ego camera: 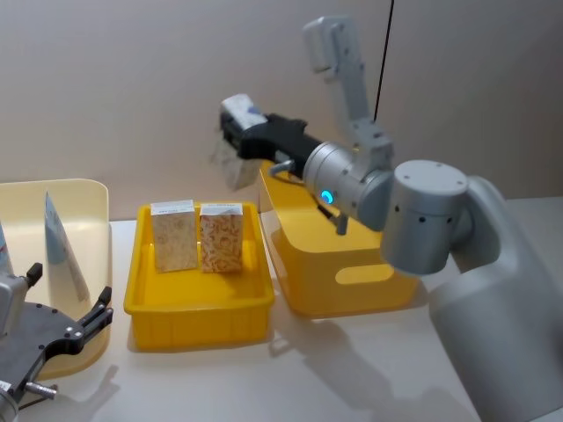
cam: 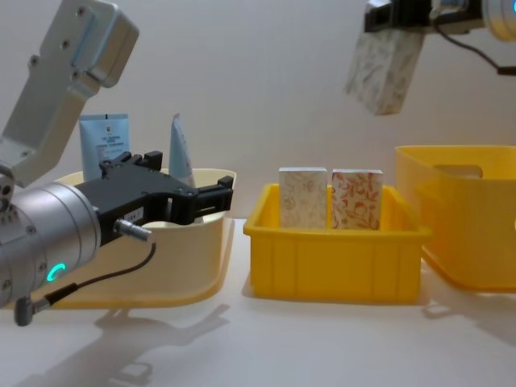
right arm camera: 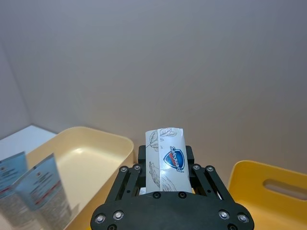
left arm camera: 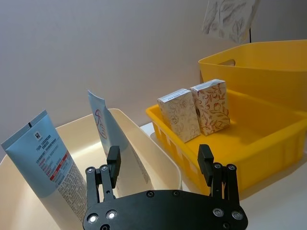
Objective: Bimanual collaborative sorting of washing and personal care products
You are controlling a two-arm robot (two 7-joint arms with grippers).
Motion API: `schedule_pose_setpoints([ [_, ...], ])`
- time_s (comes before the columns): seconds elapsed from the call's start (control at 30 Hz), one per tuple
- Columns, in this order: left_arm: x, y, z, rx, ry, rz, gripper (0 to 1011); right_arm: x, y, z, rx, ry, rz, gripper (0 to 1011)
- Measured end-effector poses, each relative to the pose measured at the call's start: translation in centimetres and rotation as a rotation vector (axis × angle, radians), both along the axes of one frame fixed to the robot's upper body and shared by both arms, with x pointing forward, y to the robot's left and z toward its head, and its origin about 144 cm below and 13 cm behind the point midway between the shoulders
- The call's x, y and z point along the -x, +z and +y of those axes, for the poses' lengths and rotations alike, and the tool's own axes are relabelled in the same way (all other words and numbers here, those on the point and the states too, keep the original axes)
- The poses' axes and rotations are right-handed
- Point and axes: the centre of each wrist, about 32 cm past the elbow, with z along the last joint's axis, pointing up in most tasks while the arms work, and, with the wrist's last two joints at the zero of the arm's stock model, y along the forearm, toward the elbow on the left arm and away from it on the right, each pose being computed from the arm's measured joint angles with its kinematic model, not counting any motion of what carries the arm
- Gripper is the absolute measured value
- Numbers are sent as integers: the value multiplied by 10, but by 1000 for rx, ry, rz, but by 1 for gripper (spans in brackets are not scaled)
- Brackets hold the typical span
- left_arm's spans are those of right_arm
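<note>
High above the yellow tray's [cam: 330, 262] right end, right gripper [cam: 393, 20] clamps a leaf-print carton [cam: 385, 68], hanging tilted. Risk: a slanted drop topples the two cartons [cam: 303, 197] standing inside, or lands outside. Left gripper [left arm camera: 158, 160] left of tray: fingers wide, empty, near tubes [left arm camera: 45, 158].

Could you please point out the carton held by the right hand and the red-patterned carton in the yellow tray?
Held carton [cam: 385, 71]: chest view, its front face.
Red-patterned carton [cam: 356, 199]: chest view, its front face.
</note>
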Motion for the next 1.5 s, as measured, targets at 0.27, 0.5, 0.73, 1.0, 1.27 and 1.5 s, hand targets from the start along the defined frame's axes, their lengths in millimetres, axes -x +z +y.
schedule_pose_setpoints([
  [0.27, 0, 0, 0, 0, 0, 0, 1003, -10, 7, -22, -5, -108, -58, 402],
  [0.5, 0, 0, 0, 0, 0, 0, 1003, -20, 6, -40, -6, -206, -61, 401],
  [0.73, 0, 0, 0, 0, 0, 0, 1003, -30, 1, -57, -8, -304, -25, 402],
  [1.0, 0, 0, 0, 0, 0, 0, 1003, -41, -8, -71, -4, -391, 68, 402],
  [1.27, 0, 0, 0, 0, 0, 0, 1003, -49, -17, -78, 11, -433, 174, 402],
  [1.5, 0, 0, 0, 0, 0, 0, 1003, -56, -27, -80, 33, -444, 275, 402],
])
